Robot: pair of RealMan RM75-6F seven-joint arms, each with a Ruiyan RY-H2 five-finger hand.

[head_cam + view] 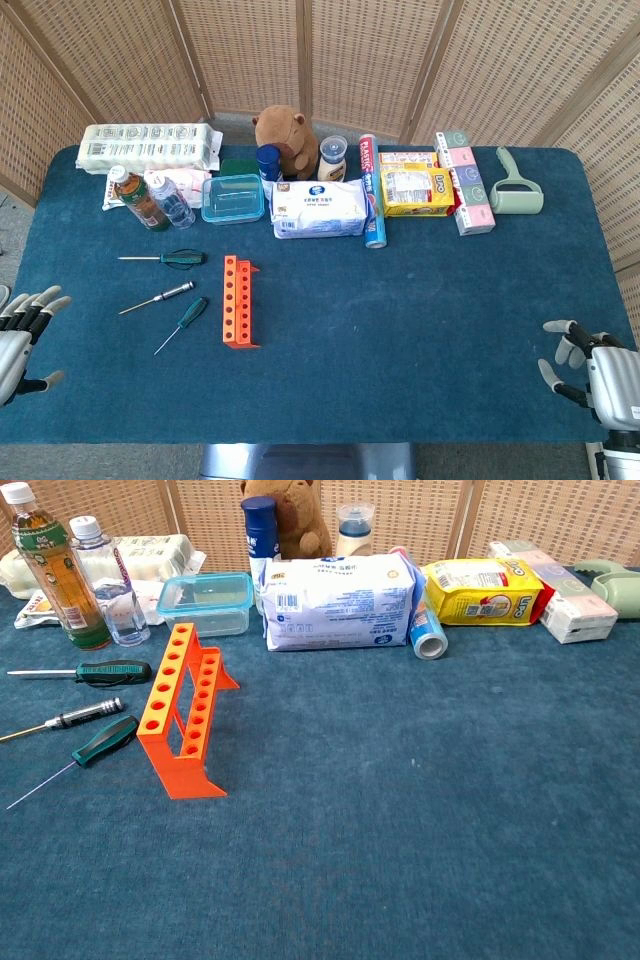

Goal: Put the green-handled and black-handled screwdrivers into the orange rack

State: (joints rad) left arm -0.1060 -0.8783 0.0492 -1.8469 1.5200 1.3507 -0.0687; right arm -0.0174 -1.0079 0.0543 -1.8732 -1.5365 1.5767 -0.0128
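Since both the left hand (pixel 22 335) and right hand (pixel 590 365) rest empty with fingers spread, the near green-handled screwdriver (pixel 183 322) is best pinched at its handle and stood upright over a hole of the orange rack (pixel 239 300).

1. The head view looks steeply down from above the near edge, taking in the whole blue table (pixel 400 330) up to the wicker screen (pixel 300 50).
2. The chest view sits low and closer, facing across the tabletop.
3. Both share the orange rack (pixel 238 300), the screwdrivers and the far clutter.
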